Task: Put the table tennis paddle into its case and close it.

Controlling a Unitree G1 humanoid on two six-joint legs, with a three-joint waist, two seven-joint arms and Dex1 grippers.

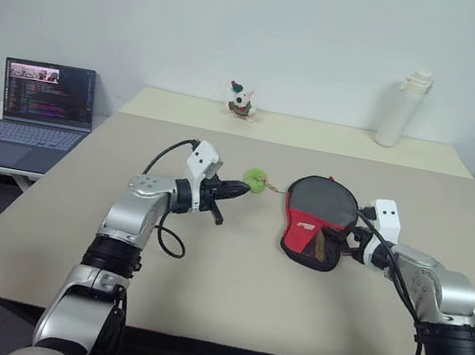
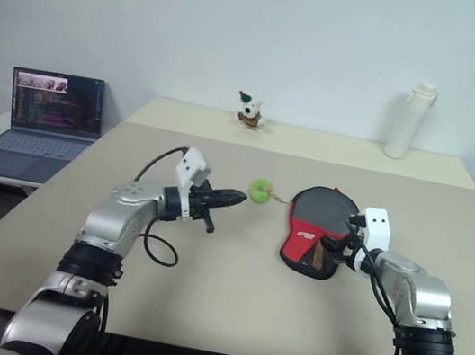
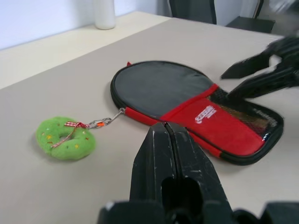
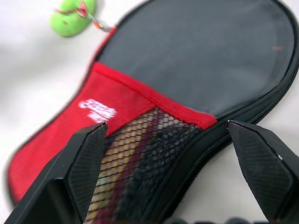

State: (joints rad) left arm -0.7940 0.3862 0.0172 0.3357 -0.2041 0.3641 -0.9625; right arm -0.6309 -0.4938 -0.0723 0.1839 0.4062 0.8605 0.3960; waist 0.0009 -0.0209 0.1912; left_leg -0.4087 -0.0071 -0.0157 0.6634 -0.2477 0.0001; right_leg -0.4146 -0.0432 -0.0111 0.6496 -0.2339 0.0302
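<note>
Black and red fabric makes up the case (image 1: 311, 219), which lies flat on the table (image 1: 230, 277) with its mesh pocket toward our right arm; through the mesh something tan and striped shows, likely the handle of the paddle, though we cannot tell for sure. We judge the case soft and light, apt to slide or buckle if pushed, so one hand should pin the narrow end while the other takes the green pompom (image 3: 66, 138) on the zip pull. Our right gripper (image 4: 173, 154) hovers at the mesh end, fingers wide apart, straddling it without touching. Our left gripper (image 1: 237, 190) is pressed together on nothing, its tips well above the table and short of the pompom, which trails from the case's rounded end.
</note>
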